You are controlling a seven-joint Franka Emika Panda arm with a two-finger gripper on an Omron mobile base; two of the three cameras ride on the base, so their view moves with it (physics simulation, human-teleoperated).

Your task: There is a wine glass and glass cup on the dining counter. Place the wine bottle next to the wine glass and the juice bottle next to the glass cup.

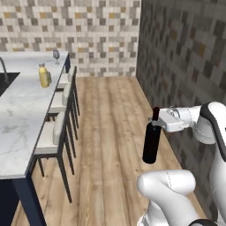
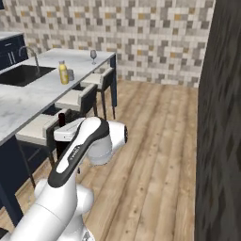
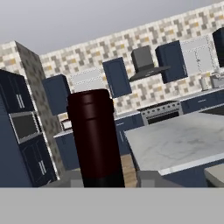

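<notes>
Gripper [image 1: 155, 120]: closed around the neck of the wine bottle [image 1: 151, 143], under its red cap.
Where: in the air over the floor, well apart from the dining counter [image 1: 17, 119].
Feel: probably heavy, hard, smooth, breakable.
Hold: neck works; it may swing.

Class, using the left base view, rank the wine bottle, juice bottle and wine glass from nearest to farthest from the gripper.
1. Wine bottle, held in the gripper, over the floor.
2. Juice bottle, on the dining counter, beside the glass cup.
3. Wine glass, at the counter's far end.
</notes>
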